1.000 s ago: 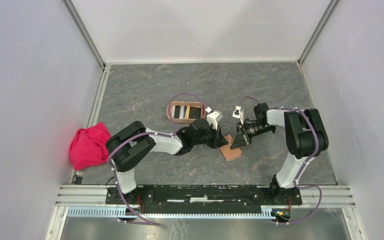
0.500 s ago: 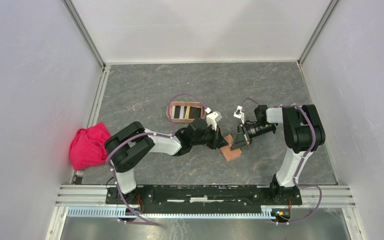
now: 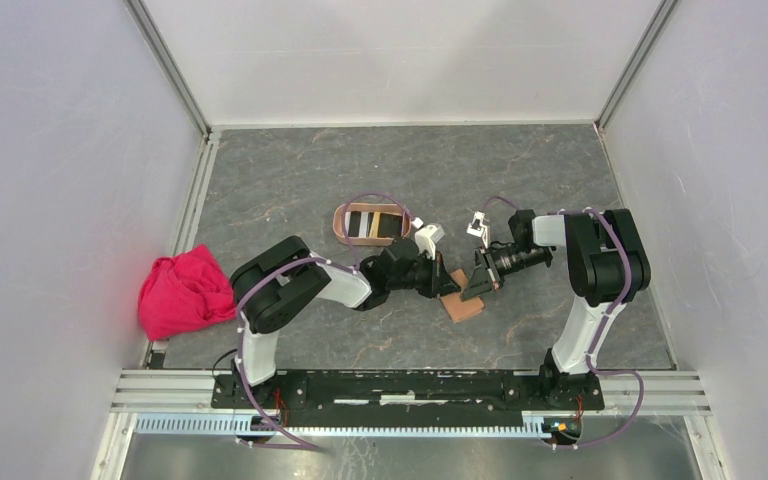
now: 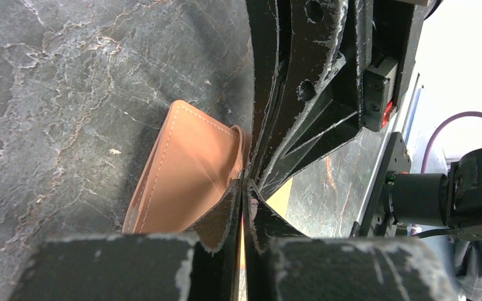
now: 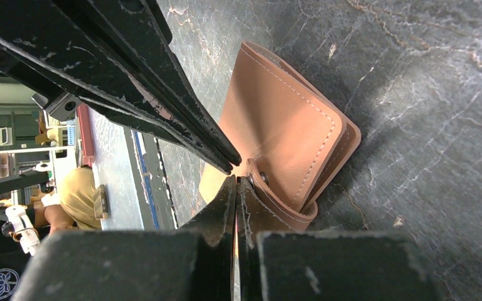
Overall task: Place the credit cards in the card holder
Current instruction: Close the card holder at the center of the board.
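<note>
Pinched tight, the left claw (image 4: 243, 183) is pressing its two fingers flat together. Only a hair-thin pale-orange line is showing in the seam, and whether that is a card's edge I cannot tell. Facing it tip to tip, the right claw (image 5: 235, 179) is likewise squeezing fully closed, its tips sitting right at the snap tab of the brown leather wallet (image 5: 282, 125). Whether the tab is caught between them is not clear. Both are meeting over the wallet, which is lying partly open at the middle of the table (image 3: 290, 170). A yellowish flat patch is peeking out by the wallet's fold, possibly another card.

Further out, behind the left arm, a tray is sitting apart from the wallet. The credit cards (image 3: 372, 225) are still lying in it side by side, black ones and a pale one. The job is therefore still looking undone. What is remaining, in my judgement, is opening the wallet, which is the card holder, and putting the tray's cards into it. A pink cloth (image 3: 178, 292) is lying bunched at the table's left edge.

No brand, label or lettering is showing legibly on cards, wallet or tray. A round pale emblem in the background corner of the right wrist view is too small to read.
</note>
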Tool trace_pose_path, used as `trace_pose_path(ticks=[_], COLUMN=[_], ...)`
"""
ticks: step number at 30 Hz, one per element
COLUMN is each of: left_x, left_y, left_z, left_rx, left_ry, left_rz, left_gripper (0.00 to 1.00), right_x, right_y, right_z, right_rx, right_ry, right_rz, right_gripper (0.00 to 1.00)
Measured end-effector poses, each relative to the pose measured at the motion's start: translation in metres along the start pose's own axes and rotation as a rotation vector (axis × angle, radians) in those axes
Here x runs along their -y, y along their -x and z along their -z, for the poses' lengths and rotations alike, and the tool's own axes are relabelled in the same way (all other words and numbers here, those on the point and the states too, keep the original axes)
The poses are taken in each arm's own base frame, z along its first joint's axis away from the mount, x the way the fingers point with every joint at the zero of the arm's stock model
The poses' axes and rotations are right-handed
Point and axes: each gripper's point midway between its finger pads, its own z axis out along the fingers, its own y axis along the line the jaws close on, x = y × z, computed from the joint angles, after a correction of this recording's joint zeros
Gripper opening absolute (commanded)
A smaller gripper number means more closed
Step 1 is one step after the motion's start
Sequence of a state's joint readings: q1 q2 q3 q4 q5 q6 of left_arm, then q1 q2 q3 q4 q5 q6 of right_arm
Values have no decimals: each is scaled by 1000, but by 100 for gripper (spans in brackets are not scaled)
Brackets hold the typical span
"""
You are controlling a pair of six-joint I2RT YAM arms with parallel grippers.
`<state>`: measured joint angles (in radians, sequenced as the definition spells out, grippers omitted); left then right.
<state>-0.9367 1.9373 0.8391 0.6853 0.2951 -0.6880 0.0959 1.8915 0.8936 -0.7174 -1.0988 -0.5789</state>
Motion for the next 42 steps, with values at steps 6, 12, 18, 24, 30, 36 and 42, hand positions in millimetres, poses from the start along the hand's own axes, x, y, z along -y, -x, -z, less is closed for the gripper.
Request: trace_pose_path(ticks=[6,12,18,24,30,36,42], left_x=[1,1,-4,-7,-9,-12,-12], left_y=[3,5,1,0,1,1,1], left_z=[-4,-8,-10,-10,-9,-9,-8], left_rx=[6,9,-2,-7,-8,-10,-10], left_ry=[-9,-11,2,10,16,23,24], left_rz=[9,9,15,18,21,25,26], left_gripper=[8,6,6,5,5,5,4], right_x=[0,0,-1,-4,-15,-19,-4], right_y=[0,0,-1,1,11,25,34], right_z=[0,0,0,2,11,18,22], right_rx=[0,-1,-2,-7,-5,24,49], right_ry=[0,0,3,11,32,-3,-124], right_rz=[0,-1,2,35,160,239,243], right_gripper=[1,3,8,14,14,0,0])
